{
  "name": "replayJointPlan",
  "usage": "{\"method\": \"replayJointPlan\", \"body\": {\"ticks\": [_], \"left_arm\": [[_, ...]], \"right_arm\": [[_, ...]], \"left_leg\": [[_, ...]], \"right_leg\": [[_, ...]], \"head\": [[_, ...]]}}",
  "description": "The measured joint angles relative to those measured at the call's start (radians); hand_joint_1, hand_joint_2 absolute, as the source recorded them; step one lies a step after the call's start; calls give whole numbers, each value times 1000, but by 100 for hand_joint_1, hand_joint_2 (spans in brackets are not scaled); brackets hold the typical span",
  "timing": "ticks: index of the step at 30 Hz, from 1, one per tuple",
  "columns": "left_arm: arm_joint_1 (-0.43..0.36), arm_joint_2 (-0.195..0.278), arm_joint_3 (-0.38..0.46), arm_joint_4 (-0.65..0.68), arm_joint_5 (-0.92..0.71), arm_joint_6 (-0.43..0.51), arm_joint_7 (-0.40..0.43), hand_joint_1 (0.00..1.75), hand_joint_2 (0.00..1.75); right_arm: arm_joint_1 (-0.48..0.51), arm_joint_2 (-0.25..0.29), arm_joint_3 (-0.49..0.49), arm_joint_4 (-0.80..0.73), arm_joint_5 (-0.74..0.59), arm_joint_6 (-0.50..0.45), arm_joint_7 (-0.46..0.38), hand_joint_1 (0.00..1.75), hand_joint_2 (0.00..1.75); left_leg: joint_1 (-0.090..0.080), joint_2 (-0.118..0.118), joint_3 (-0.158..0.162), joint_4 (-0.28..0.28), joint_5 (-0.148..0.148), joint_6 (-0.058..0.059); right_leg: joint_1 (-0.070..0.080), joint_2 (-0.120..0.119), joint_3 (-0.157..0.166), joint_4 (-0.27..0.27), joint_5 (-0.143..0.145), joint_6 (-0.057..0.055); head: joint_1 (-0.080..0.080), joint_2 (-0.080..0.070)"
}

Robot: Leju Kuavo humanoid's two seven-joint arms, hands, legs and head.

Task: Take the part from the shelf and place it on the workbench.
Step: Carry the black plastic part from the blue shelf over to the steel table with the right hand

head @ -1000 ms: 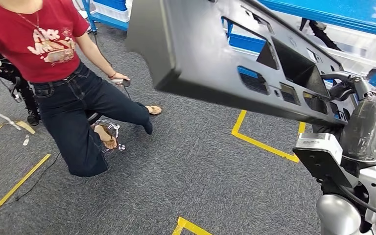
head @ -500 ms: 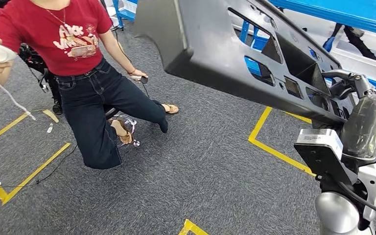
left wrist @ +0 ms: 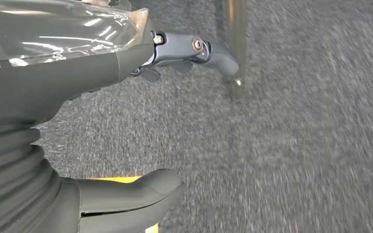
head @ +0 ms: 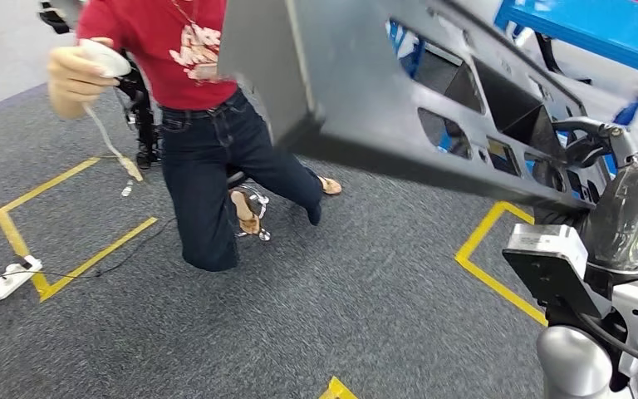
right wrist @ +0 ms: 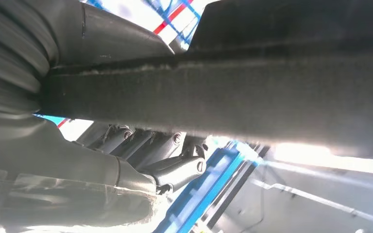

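Your right hand (head: 606, 158) grips the right end of the long grey part (head: 399, 100), fingers curled over its edge, and the part hangs in the air above the grey carpet (head: 316, 307), stretching across in front of you. Your left hand (left wrist: 126, 116) holds nothing, its fingers apart above the carpet. A person (head: 199, 125) in a red shirt sits just beyond the part's left end, holding a white object (head: 104, 56) with a cord.

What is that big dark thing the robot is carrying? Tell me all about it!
The part is a long dark grey panel that looks like moulded plastic, with many square and slanted cut-out holes. It is up in the air, tilted, above the grey carpet. The right hand grips its edge at one end, fingers on one side.
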Motion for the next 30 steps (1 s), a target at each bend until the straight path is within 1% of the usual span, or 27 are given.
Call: {"method": "replayJointPlan", "body": {"ticks": [1,2,3,4,5,6,7,8,10,11,12,13,14,15,16,17,18,19,20,21,22,23,24,26,27,28,30], "left_arm": [[1,0,0,0,4,7,5,0,175],[3,-1,0,0,8,12,8,0,175],[5,-2,0,0,11,14,10,0,175],[7,-2,0,0,12,15,11,0,175],[9,-3,1,0,13,16,12,0,175],[9,-4,1,0,13,16,12,0,175],[10,-4,1,0,13,16,12,0,175],[11,-5,1,0,13,16,12,0,175],[16,-5,1,1,13,16,12,0,175],[18,-5,1,1,13,16,13,0,175],[19,-5,1,1,14,16,13,0,175],[19,-5,1,1,14,17,13,0,175],[18,-5,1,1,14,16,13,0,175],[17,-5,1,1,14,16,13,0,175],[17,-6,1,1,14,16,13,0,175],[18,-7,1,1,14,16,13,0,175],[18,-8,1,1,14,16,14,0,175],[18,-8,1,1,14,16,14,0,175],[18,-8,1,1,14,16,14,0,175],[18,-8,1,1,14,16,14,0,175],[17,-8,1,1,14,16,14,0,175],[16,-9,1,1,14,16,14,0,175],[15,-9,1,1,14,16,14,0,175],[16,-8,1,1,14,16,14,0,175],[16,-7,1,1,14,17,14,0,175],[15,-7,1,1,14,17,14,0,175],[13,-6,1,1,14,17,14,0,175]], "right_arm": [[0,-1,0,2,-2,0,-2,175,175],[0,-1,0,4,-4,0,-3,175,175],[0,-2,0,6,-4,-1,-3,175,175],[-1,-2,0,8,-5,-1,-3,175,175],[-2,-2,0,8,-5,-1,-4,175,175],[-3,-3,0,8,-5,-1,-4,175,175],[-5,-3,0,9,-5,-2,-5,175,175],[-6,-4,0,9,-5,-2,-5,175,175],[-8,-4,0,11,-5,-2,-4,175,175],[-11,-3,1,12,-5,-2,-4,175,175],[-13,-3,1,12,-5,-2,-4,175,175],[-15,-2,1,12,-5,-2,-5,175,175],[-16,-2,2,13,-5,-3,-5,175,175],[-16,-2,2,13,-5,-3,-5,175,175],[-15,-1,2,13,-5,-3,-5,175,175],[-15,-1,2,13,-5,-3,-5,175,175],[-15,0,2,13,-5,-3,-5,175,175],[-15,0,2,14,-5,-3,-5,175,175],[-15,0,2,14,-5,-3,-5,175,175],[-15,0,2,14,-5,-3,-5,175,175],[-16,0,2,14,-5,-3,-5,175,175],[-17,0,2,14,-5,-3,-5,175,175],[-18,0,3,14,-5,-3,-5,175,175],[-20,0,3,14,-5,-3,-5,175,175],[-20,0,3,14,-5,-3,-5,175,175],[-20,-1,3,14,-5,-4,-5,175,175],[-18,-3,2,14,-5,-5,-6,175,175]], "left_leg": [[-1,-13,0,0,0,1],[-1,-27,0,1,0,1],[-2,-41,1,1,0,1],[-2,-55,3,2,-1,0],[-1,-69,4,2,-1,-1],[-3,-82,4,4,-3,-4],[-4,-93,3,6,-4,-7],[-5,-102,1,7,-4,-11],[-3,-117,-4,5,-3,-21],[-3,-111,-7,10,-6,-26],[-3,-92,-14,26,-17,-31],[-3,-65,-31,62,-39,-36],[-2,-33,-58,119,-69,-40],[0,-13,-94,188,-101,-45],[3,-2,-128,251,-124,-48],[7,3,-151,289,-131,-51],[10,6,-154,288,-119,-53],[13,13,-135,246,-91,-54],[14,27,-99,177,-56,-54],[13,50,-62,108,-29,-52],[11,67,-34,56,-12,-49],[8,78,-19,27,-6,-45],[3,77,-17,20,-8,-40],[1,53,-15,14,-5,-26],[2,42,-12,9,-2,-19],[4,32,-7,4,2,-12],[4,9,-4,1,6,-3]], "right_leg": [[0,7,-31,58,-18,0],[1,10,-49,85,-20,4],[1,12,-47,70,-6,11],[0,17,-25,14,23,19],[-2,31,8,-64,57,27],[-3,47,39,-133,86,29],[-4,57,62,-182,105,27],[-2,63,73,-203,112,21],[0,48,77,-207,114,8],[-2,40,79,-209,116,2],[-4,30,82,-212,117,-6],[-7,20,84,-214,117,-13],[-6,10,87,-215,115,-19],[-4,-1,88,-215,113,-24],[-3,-12,88,-215,112,-26],[-1,-24,88,-215,111,-27],[-1,-35,89,-214,109,-27],[-1,-45,91,-214,108,-27],[-1,-55,93,-214,106,-25],[2,-64,96,-214,102,-20],[5,-72,100,-213,99,-15],[9,-80,103,-213,95,-9],[11,-89,106,-214,93,-3],[9,-101,111,-216,88,9],[7,-85,109,-205,80,13],[5,-60,97,-176,64,13],[2,-4,38,-56,11,5]], "head": [[0,0],[0,0],[0,0],[0,0],[0,0],[0,0],[0,0],[0,0],[-1,0],[-1,0],[-2,0],[-3,0],[-5,0],[-6,0],[-6,0],[-6,0],[-6,0],[-6,0],[-6,0],[-6,0],[-5,0],[-4,0],[-4,0],[-3,0],[-3,0],[-2,0],[0,0]]}}
